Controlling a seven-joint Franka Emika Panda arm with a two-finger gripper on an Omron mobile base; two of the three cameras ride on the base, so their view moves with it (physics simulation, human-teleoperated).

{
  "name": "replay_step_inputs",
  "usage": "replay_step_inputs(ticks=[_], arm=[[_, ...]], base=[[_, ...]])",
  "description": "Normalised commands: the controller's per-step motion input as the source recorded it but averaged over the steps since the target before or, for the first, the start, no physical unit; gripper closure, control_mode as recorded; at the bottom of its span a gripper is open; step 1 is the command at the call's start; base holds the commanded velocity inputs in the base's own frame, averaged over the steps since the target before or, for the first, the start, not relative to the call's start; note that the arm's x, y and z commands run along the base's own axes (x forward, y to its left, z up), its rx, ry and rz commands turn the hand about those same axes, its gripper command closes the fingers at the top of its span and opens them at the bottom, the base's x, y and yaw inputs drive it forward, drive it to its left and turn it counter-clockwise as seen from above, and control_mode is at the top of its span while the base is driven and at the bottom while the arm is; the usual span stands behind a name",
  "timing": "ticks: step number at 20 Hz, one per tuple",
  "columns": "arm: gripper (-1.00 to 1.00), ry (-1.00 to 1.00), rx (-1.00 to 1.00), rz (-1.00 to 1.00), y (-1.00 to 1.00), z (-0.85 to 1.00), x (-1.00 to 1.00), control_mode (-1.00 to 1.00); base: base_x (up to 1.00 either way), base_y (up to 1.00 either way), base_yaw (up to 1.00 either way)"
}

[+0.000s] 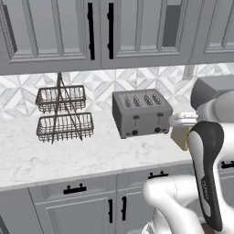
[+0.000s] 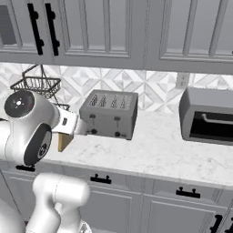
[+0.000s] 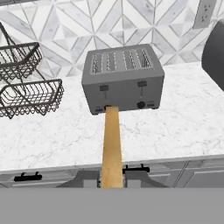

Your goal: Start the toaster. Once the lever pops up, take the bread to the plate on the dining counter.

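The bread (image 3: 112,144) is clamped edge-on between the jaws of the gripper (image 3: 112,178). It is held in front of the toaster (image 3: 122,78), short of the marble worktop (image 3: 183,127).

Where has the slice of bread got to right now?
The bread is clamped edge-on in the gripper, held short of the marble worktop, in front of the toaster, out of its slots.

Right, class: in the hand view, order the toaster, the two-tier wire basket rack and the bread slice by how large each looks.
1. Toaster, the largest.
2. Wire basket rack, though the frame's left edge crops it, so it may rival the toaster.
3. Bread slice, seen edge-on as a thin strip. It sits nearest the camera, which exaggerates its length.
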Motion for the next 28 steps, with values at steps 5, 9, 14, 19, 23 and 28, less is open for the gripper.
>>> replay_step_inputs(ticks=[5, 9, 14, 19, 23, 28], arm=[[1.00, 0.00, 0.00, 0.00, 0.00, 0.00, 0.00, 1.00], [1.00, 0.00, 0.00, 0.00, 0.00, 0.00, 0.00, 1.00], [1.00, 0.00, 0.00, 0.00, 0.00, 0.00, 0.00, 1.00], [1.00, 0.00, 0.00, 0.00, 0.00, 0.00, 0.00, 1.00], [1.00, 0.00, 0.00, 0.00, 0.00, 0.00, 0.00, 1.00], [1.00, 0.00, 0.00, 0.00, 0.00, 0.00, 0.00, 1.00]], base=[[-0.83, -0.09, 0.06], [-0.56, -0.10, 0.46], [-0.52, -0.07, 0.78], [-0.43, -0.02, 0.85], [-0.32, -0.01, 0.85], [-0.20, 0.00, 0.90]])
